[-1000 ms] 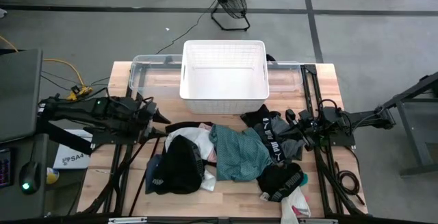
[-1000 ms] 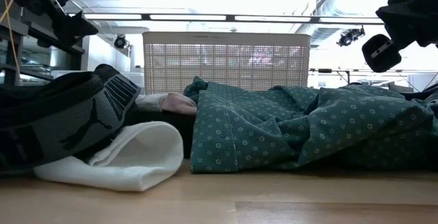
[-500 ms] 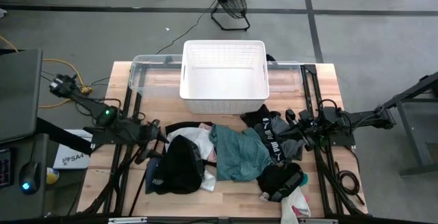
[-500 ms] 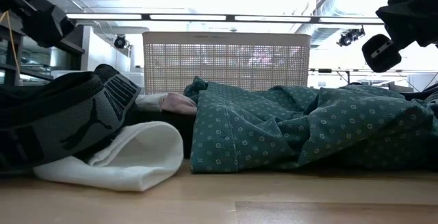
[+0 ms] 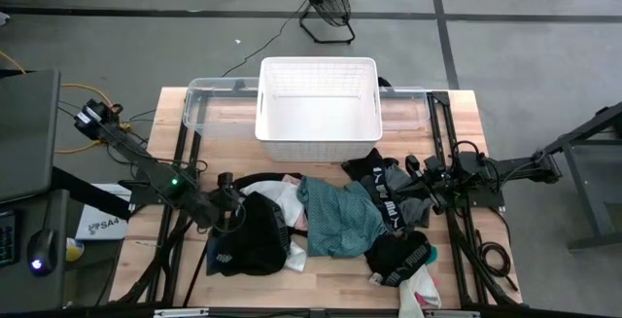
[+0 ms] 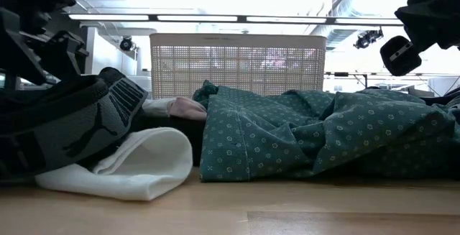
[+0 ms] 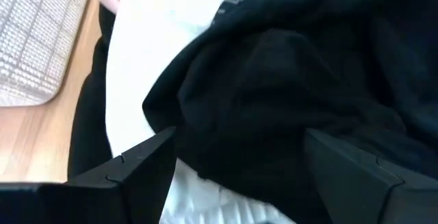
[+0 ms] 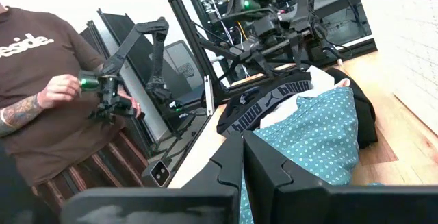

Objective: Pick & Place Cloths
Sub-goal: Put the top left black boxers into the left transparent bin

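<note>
I am bringing the left tool [image 5: 233,204] down and rightward from the left edge of the high view; over the last second it has swung from beside the pile to right over the black cloth [image 5: 255,235] at lower centre-left. In the left wrist view its fingers [image 7: 130,166] are spread wide either side of the black cloth [image 7: 287,107], holding nothing yet, so I judge the first grasp is about to be made.

The cloths are all lying heaped on the surface [image 5: 330,279] in the lower half of the high view: a white one [image 5: 282,198] under the black, the teal one [image 5: 335,216] at centre, more dark ones toward the right. The basket [image 5: 318,107] is sitting empty at upper centre, just behind the pile, with a clear bin [image 5: 219,104] beside it.

The right tool [image 5: 420,174] is waiting at centre-right over the dark cloths, fingers pressed together and holding nothing.

The black cloth is overlapping the white one, so a deep bite may be dragging both up. In the right wrist view a person [image 8: 41,107] is standing beyond the surface.
</note>
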`<action>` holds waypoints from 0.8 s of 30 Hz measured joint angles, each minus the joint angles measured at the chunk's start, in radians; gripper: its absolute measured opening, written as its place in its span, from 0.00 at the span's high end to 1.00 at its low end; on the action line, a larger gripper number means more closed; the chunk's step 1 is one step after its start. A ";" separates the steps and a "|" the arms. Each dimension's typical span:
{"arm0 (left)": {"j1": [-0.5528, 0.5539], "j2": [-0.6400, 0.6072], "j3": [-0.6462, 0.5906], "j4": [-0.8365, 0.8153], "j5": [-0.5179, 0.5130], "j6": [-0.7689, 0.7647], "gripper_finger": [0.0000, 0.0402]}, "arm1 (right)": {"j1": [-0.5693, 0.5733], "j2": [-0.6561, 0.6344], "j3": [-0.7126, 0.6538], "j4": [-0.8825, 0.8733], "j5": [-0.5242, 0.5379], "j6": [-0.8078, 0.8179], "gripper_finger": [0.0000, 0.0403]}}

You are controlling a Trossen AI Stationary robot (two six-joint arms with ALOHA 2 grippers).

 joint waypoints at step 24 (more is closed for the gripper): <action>0.000 0.114 0.038 0.050 0.037 -0.005 0.95 | 0.000 0.000 0.000 0.000 0.000 0.000 0.99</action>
